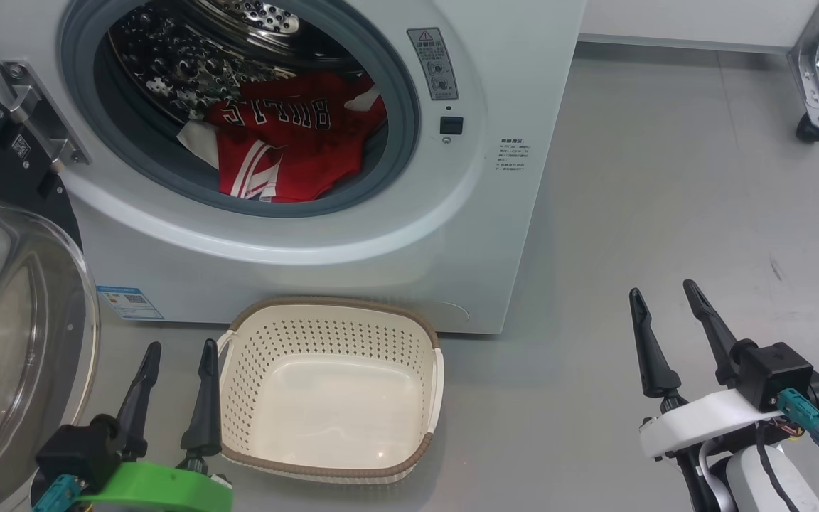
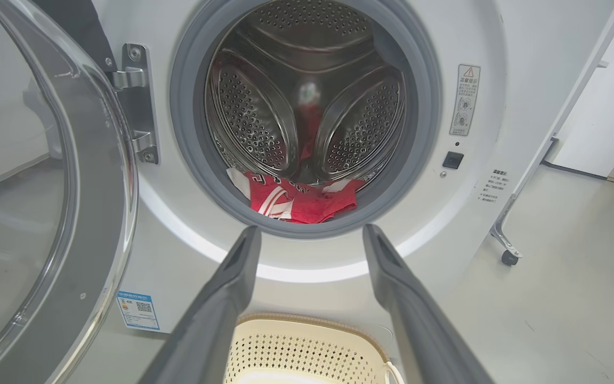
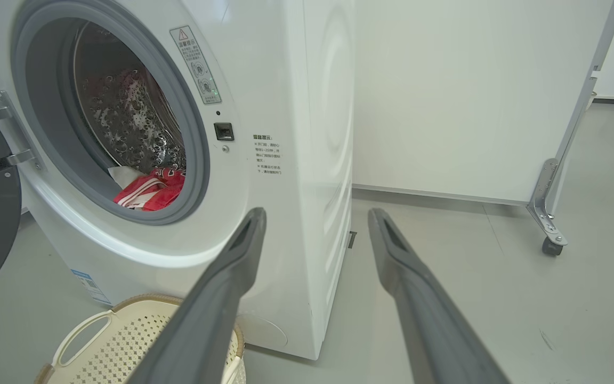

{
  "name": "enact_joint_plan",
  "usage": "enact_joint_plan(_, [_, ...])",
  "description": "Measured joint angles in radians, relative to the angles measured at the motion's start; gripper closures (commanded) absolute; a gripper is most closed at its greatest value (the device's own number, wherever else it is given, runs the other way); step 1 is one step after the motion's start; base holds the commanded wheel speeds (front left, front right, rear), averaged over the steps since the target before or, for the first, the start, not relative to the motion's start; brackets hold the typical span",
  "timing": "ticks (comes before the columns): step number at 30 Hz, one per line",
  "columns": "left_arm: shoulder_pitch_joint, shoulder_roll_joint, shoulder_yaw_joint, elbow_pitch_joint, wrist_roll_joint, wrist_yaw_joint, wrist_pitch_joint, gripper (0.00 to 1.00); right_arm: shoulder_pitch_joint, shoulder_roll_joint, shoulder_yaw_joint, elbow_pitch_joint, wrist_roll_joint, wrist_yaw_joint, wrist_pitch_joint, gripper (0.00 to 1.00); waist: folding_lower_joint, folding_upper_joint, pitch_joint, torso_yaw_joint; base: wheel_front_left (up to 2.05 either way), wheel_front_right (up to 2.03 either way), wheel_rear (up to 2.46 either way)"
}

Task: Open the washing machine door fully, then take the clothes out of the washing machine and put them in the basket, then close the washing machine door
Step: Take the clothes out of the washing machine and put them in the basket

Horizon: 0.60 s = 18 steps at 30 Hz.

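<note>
Reaching into the drum looks like the riskiest part. The clothes (image 1: 288, 142) lie low at the bottom of the washing machine (image 1: 381, 235), behind the thick grey gasket (image 1: 404, 121). A hand going in too flat could catch on that lip. It could also pinch only one fold, so the rest trails out onto the floor (image 1: 630, 199) short of the basket (image 1: 331, 307).

The basket stands empty against the machine's front, right beneath the opening (handy for dropping, awkward for an arm passing over it). Being light, it would probably skid if nudged.

The left hand (image 1: 180, 348) is wide open and empty just beside the basket's left handle. The door (image 1: 18, 334) hangs open close on its other side, so a careless swing could knock the glass.

The right hand (image 1: 662, 288), equally wide open with nothing in it, sits well apart over bare floor. A wheeled frame (image 1: 811, 85) stands far off to the right, out of the way.
</note>
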<state>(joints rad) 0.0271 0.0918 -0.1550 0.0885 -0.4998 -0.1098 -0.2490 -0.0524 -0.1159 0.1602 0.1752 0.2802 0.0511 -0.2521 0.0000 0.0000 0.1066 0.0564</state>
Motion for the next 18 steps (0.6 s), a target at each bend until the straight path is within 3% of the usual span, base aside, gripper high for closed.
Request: enact_joint_plan(18, [-0.012,0.004,0.021,-0.016,0.001,0.009,0.0,0.0,-0.003,0.005,0.016,-0.008,-0.011,0.009,0.0,0.0,0.0,0.0,0.061,-0.018,0.0,0.0,0.0])
